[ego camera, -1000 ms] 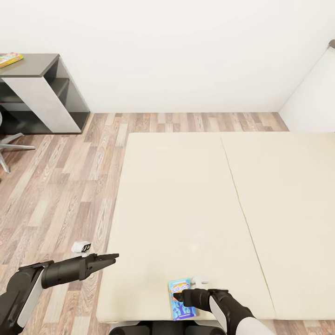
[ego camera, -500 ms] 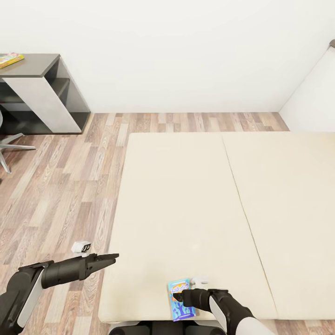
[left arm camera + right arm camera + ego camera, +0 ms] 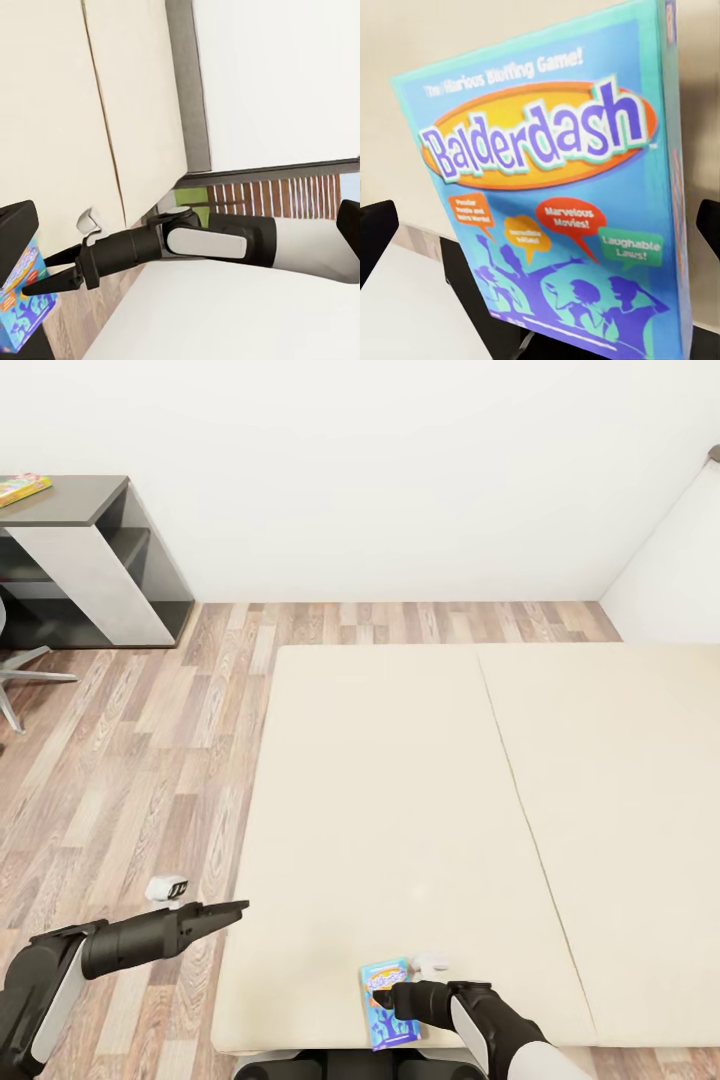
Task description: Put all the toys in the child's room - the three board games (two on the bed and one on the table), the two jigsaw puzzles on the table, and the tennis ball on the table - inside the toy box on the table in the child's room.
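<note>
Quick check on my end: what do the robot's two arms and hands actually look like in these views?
Both arms are glossy black with a white panel along the forearm; the left arm and right arm match. A small white block sits near each wrist. The left hand and right hand each end in slim, tapered black fingers. No cables are visible.

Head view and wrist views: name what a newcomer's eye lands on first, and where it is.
The blue Balderdash board game stands out, bright at the near edge of the wide beige bed, with the right gripper over it. The left gripper hangs over the wooden floor beside the bed. Far left stands a dark grey table.
</note>
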Robot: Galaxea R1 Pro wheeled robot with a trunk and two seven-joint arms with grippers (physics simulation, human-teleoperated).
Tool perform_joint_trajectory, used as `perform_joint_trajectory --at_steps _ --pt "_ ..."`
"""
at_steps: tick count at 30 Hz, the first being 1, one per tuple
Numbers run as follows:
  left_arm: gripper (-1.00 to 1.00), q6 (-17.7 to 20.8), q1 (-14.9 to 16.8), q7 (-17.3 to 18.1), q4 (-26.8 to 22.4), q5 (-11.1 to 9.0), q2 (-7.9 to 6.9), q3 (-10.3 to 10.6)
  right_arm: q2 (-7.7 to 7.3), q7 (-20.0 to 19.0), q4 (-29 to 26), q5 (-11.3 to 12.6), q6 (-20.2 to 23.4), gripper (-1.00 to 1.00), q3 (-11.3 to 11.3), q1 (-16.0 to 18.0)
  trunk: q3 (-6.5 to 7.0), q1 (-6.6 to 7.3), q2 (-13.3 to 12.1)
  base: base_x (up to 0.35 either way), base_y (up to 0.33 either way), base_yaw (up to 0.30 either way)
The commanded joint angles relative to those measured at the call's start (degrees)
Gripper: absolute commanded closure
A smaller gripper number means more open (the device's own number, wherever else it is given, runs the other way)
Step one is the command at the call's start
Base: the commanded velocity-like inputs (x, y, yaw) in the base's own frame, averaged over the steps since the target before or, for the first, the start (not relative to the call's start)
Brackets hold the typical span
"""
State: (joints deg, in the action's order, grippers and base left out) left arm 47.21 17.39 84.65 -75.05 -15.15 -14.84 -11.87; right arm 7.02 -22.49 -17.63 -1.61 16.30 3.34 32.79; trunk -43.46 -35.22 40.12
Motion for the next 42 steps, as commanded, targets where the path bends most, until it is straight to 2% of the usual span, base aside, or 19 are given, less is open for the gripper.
perform_joint_trajectory --at_steps 1,15,28,42 --pt "-1.0 0.6 0.0 0.2 0.0 -0.1 0.02 -0.2 0.03 -0.3 -0.1 -0.2 0.4 -1.0 0.4 0.0 -0.04 -0.01 0.0 0.0 0.035 0.0" --pt "-1.0 0.6 0.0 0.2 0.0 -0.1 0.07 -0.7 0.01 -0.4 -0.1 -0.1 0.4 -1.0 0.4 0.0 -0.06 -0.01 0.0 0.0 0.036 0.0" --pt "-1.0 0.6 0.0 0.2 0.0 -0.1 0.07 -0.7 0.01 -0.4 -0.1 -0.2 0.3 -1.0 1.3 0.0 -0.96 -0.01 0.0 0.0 0.003 0.0" --pt "-1.0 0.6 0.0 0.2 0.0 -0.1 -0.01 -0.7 0.01 -0.4 -0.1 -0.1 0.3 -1.0 1.3 0.0 -1.04 -0.01 0.0 0.0 0.048 0.0"
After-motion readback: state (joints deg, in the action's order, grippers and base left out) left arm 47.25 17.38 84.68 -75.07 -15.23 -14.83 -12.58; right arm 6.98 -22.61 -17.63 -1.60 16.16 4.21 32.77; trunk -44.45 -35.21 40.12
